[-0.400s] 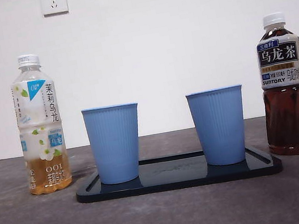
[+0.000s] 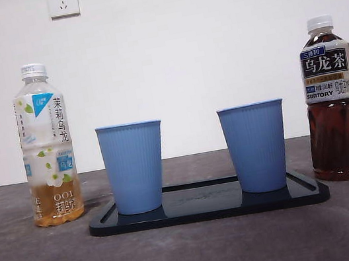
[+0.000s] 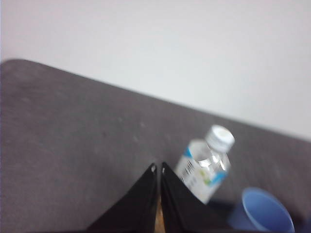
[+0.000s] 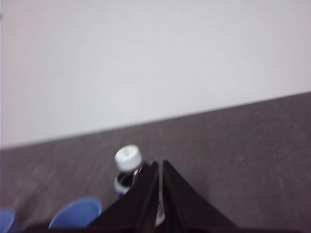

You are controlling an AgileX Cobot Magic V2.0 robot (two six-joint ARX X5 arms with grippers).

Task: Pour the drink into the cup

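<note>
Left pincer closed, pale tea bottle just beyond, right pincer closed, dark tea bottle beside

Two blue cups stand well apart on the dark tray, leaving an open gap between them. A pale tea bottle flanks the tray on one side and a dark tea bottle on the other, each just beside its nearer cup. Bare bench lies open in front of the tray.
</note>
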